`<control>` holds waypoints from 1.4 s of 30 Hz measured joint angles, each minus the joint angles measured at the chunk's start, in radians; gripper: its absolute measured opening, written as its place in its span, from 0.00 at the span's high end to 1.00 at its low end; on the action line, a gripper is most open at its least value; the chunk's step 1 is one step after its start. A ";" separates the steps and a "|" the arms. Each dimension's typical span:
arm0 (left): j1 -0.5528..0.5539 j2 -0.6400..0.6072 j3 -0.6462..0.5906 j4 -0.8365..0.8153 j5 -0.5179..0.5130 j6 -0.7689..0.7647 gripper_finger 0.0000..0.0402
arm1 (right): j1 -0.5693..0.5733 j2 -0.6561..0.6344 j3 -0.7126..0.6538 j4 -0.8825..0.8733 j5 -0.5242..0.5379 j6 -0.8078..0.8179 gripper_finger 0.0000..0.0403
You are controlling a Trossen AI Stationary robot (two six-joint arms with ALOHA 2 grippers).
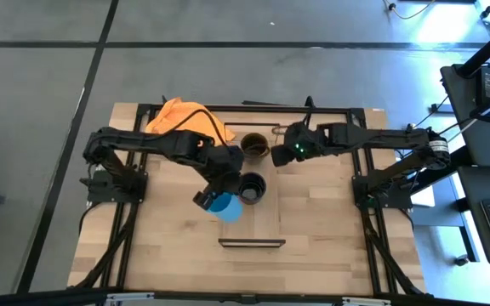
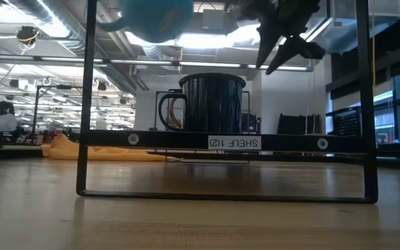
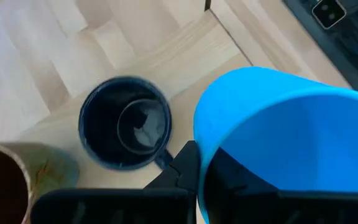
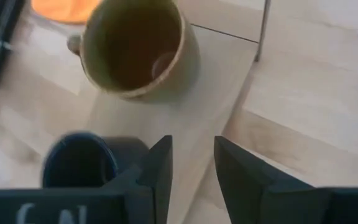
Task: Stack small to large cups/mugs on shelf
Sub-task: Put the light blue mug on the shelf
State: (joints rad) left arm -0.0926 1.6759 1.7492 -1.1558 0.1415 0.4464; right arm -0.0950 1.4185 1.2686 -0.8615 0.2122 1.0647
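Note:
The bright blue mug [image 1: 226, 206] [image 3: 291, 124] is in my left gripper [image 1: 210, 201] [image 3: 197, 177], lifted above the near half of the light-wood shelf [image 1: 266, 219] [image 2: 172, 140]. It shows at the top of the low view [image 2: 155, 17]. The glossy black mug [image 1: 252, 187] [image 2: 212, 104] [image 3: 126, 123] stands upright on the middle of the shelf, and the brown-olive mug [image 1: 255, 143] [image 4: 138, 50] stands upright on its far half. My right gripper [image 1: 277, 155] [image 4: 192, 163] [image 2: 287, 52] hovers open just right of the brown-olive mug, touching nothing. My left gripper holds the blue mug by its wall at the rim [image 3: 199, 134], with one finger [image 3: 178, 171] outside and the other inside the cup. The mug is lifted clear of the shelf, higher than the black mug's rim and just to that mug's near-left.
An orange cloth [image 1: 181, 117] [image 2: 82, 149] lies on the table's far left part, beside the shelf's far end. Thin dark rails [image 1: 252, 242] [image 2: 83, 97] stand at the shelf's short ends. Bare tabletop [image 1: 330, 229] stretches on both sides of the shelf.

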 joint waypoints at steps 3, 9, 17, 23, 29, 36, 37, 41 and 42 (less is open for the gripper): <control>-0.010 0.050 0.054 0.012 -0.004 -0.041 0.99 | 0.053 -0.024 0.000 -0.036 0.072 0.000 0.70; -0.022 0.164 0.156 0.017 -0.010 -0.116 0.99 | 0.137 -0.112 0.000 -0.112 0.166 0.018 0.70; -0.041 0.251 0.166 -0.006 -0.023 -0.184 0.99 | 0.213 -0.190 0.000 -0.161 0.255 0.057 0.70; -0.042 0.279 0.167 0.027 -0.015 -0.208 0.99 | 0.231 -0.189 0.000 -0.162 0.277 0.086 0.70; -0.046 0.289 0.168 0.063 -0.037 -0.210 0.99 | 0.239 -0.186 0.000 -0.156 0.317 0.136 0.70; -0.059 0.334 0.167 0.066 -0.083 -0.209 0.99 | 0.246 -0.186 0.000 -0.156 0.330 0.184 0.70; -0.063 0.341 0.167 0.076 -0.083 -0.209 0.99 | 0.248 -0.186 0.000 -0.156 0.332 0.188 0.70; -0.082 0.347 0.167 0.081 -0.109 -0.201 0.99 | 0.255 -0.186 0.000 -0.157 0.336 0.210 0.70; -0.085 0.347 0.167 0.097 -0.112 -0.201 0.99 | 0.255 -0.186 0.000 -0.160 0.341 0.214 0.70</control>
State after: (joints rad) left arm -0.1772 2.0231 1.9160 -1.0593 0.0296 0.2455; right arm 0.1604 1.2327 1.2686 -1.0211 0.5536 1.2791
